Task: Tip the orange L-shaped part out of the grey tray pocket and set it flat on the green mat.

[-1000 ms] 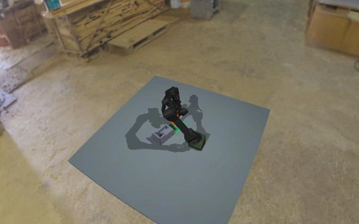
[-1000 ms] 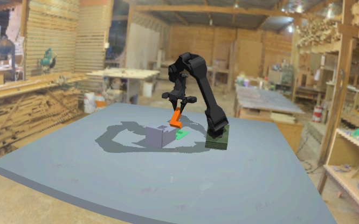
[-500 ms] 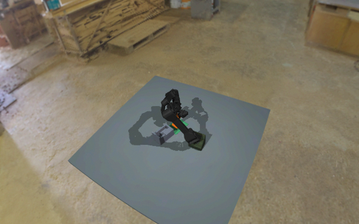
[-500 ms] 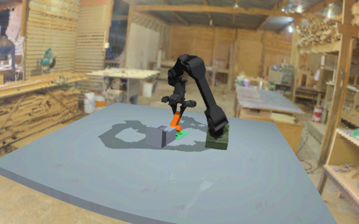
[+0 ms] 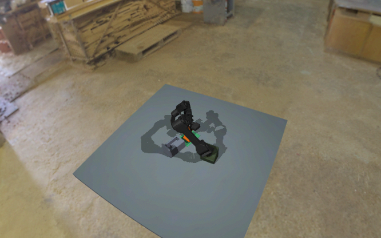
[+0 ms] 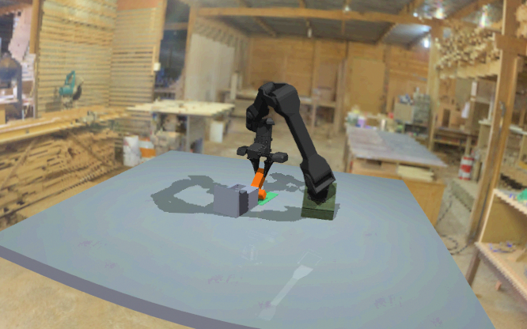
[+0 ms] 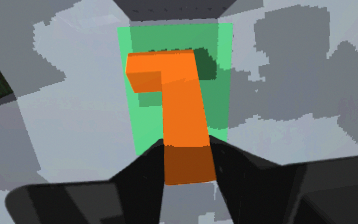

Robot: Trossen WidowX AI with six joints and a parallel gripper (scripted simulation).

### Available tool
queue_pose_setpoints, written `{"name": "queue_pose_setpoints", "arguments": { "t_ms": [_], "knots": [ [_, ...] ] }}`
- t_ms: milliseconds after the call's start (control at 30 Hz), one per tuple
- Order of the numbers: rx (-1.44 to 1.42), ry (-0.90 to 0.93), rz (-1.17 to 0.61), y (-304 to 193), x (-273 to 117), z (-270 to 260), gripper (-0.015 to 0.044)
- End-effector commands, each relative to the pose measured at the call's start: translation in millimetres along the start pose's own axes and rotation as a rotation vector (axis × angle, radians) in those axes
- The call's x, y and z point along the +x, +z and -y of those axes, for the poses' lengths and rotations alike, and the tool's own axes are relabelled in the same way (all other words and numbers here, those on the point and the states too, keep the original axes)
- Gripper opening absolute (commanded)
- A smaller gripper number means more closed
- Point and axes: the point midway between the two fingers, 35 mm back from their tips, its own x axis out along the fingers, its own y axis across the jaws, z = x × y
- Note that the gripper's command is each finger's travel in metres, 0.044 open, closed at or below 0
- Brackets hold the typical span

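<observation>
arm (image 5: 189,133) over green mat (image 5: 194,136) | orange part (image 5: 185,138) visible | grey tray (image 5: 173,146) beside

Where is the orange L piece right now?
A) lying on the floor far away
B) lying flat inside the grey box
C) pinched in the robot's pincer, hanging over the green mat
C: the pincer grips the straight end of the orange piece, whose L end hangs tilted above the green mat beside the grey box.
</observation>
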Motion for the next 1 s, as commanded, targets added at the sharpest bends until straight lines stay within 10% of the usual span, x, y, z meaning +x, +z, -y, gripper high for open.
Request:
{"name": "queue_pose_setpoints", "arguments": {
  "t_ms": [0, 300, 800, 967],
  "knots": [
    [0.004, -0.004, 0.005, 0, 1, 0, 0.0000],
    [0.001, 0.000, 0.001, 0, 1, 0, 0.0000],
    [0.004, -0.002, 0.000, -2, -43, 3, 0.0394],
    [0.006, -0.003, 0.002, -1, -87, 0, 0.0400]
  ]
}}
